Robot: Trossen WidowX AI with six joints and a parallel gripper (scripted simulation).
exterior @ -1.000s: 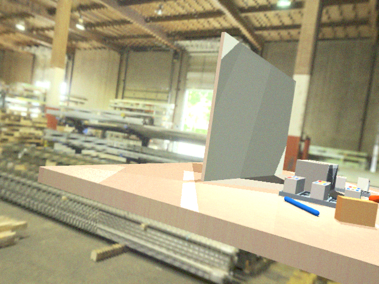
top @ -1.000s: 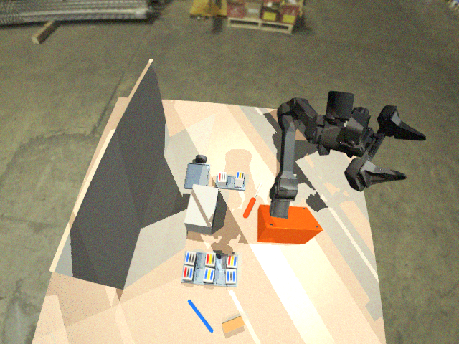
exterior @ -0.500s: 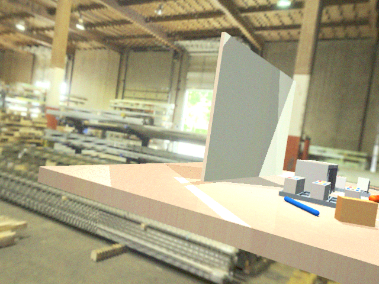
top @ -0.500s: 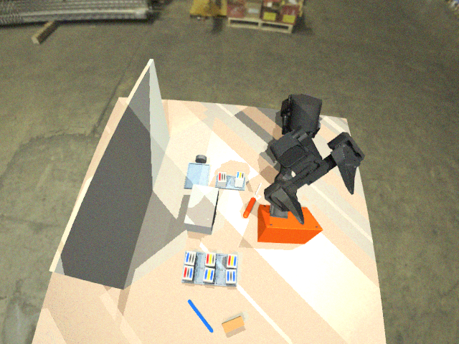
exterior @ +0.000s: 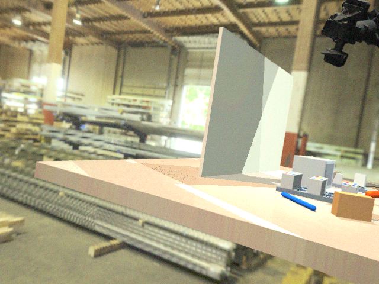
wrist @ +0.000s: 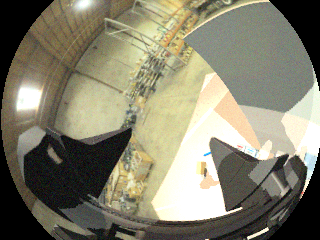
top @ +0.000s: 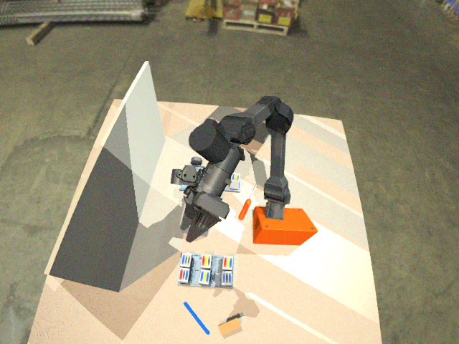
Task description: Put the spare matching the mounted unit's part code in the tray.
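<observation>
Six spares [top: 205,270] only in top view; pincer [top: 195,230] open, empty.

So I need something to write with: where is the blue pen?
In the top view the blue pen lies on the table near its front edge, just below the rack of spares and left of the small orange block.

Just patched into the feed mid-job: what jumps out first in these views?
The tall grey panel stands upright along the table's left side. The dark arm rises from its orange base and folds toward the panel, its open, empty gripper hanging above the rack of six colour-striped spares. A blue stick and a tan block lie near the front edge.
</observation>
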